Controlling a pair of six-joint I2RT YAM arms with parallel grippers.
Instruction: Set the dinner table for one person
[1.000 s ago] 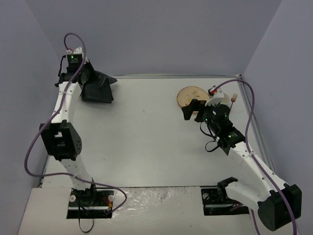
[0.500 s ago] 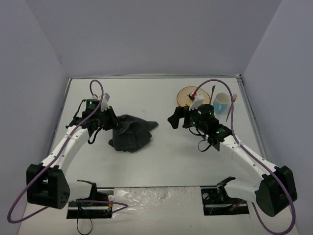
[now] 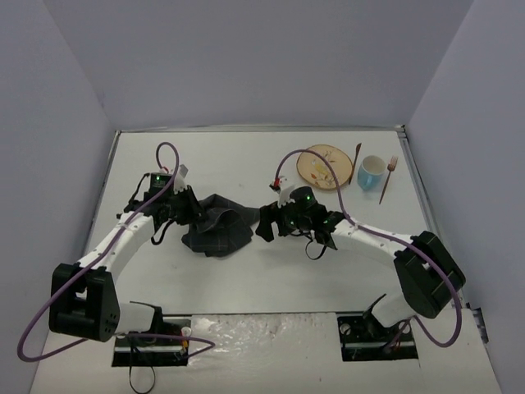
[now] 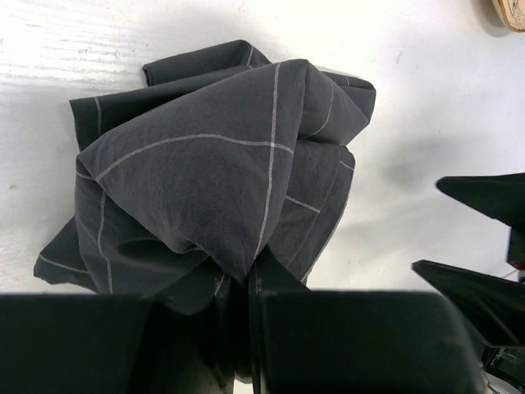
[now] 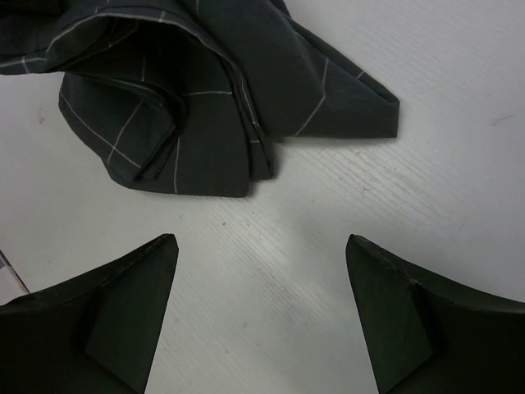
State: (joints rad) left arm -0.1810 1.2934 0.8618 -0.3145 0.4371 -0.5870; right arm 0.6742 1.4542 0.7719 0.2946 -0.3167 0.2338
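Note:
The dinner table [image 3: 246, 275] is a large white top. A crumpled dark grid-lined placemat [image 3: 217, 231] lies left of its centre. My left gripper [image 3: 190, 215] is at the cloth's left side, shut on a bunched fold of the placemat [image 4: 213, 164]; the jaws [image 4: 250, 287] pinch it tight. My right gripper [image 3: 264, 223] sits just right of the cloth, low over the table. Its fingers stand wide apart [image 5: 258, 254] with only bare table [image 5: 271, 312] between them, and the placemat's folded corner [image 5: 205, 107] lies just ahead of the tips.
At the back right stand a round wooden plate [image 3: 324, 164], a thin knife [image 3: 356, 162], a blue cup [image 3: 371, 172] and a fork [image 3: 387, 179]. Grey walls close in the table on three sides. My right fingers [image 4: 484, 197] show in the left wrist view.
The left arm has dragged the placemat from the far left corner toward the middle. The right arm has swung left from the plate to the cloth's right edge.

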